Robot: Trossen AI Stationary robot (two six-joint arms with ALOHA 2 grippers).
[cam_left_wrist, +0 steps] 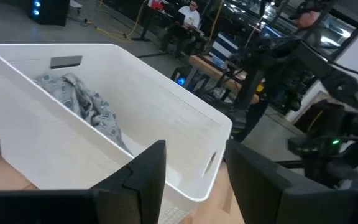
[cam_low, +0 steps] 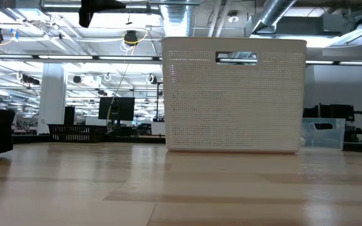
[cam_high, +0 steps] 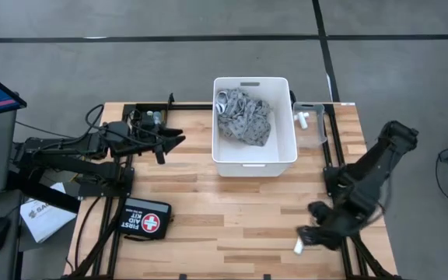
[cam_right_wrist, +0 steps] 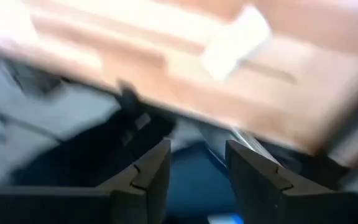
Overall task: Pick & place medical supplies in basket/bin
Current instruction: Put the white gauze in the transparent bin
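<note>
A deep white tub (cam_high: 253, 124) stands at the middle of the table's far side. A grey patterned cloth bandage (cam_high: 243, 117) lies inside it and also shows in the left wrist view (cam_left_wrist: 86, 102). A small clear bin (cam_high: 311, 124) to the tub's right holds a white piece (cam_high: 302, 118). A white gauze roll (cam_high: 298, 246) lies on the wood at the near right. My right gripper (cam_high: 308, 236) hangs well above it, open, with the roll (cam_right_wrist: 235, 40) ahead of its fingers. My left gripper (cam_high: 171, 143) waits open, high and left of the tub.
A black pouch marked FIRST AID KIT (cam_high: 145, 220) lies at the near left of the table. Papers (cam_high: 41, 218) lie beyond the table's left edge. Bare wood stretches between the tub and the near edge. In the low view the tub (cam_low: 234, 94) blocks most of what stands behind it.
</note>
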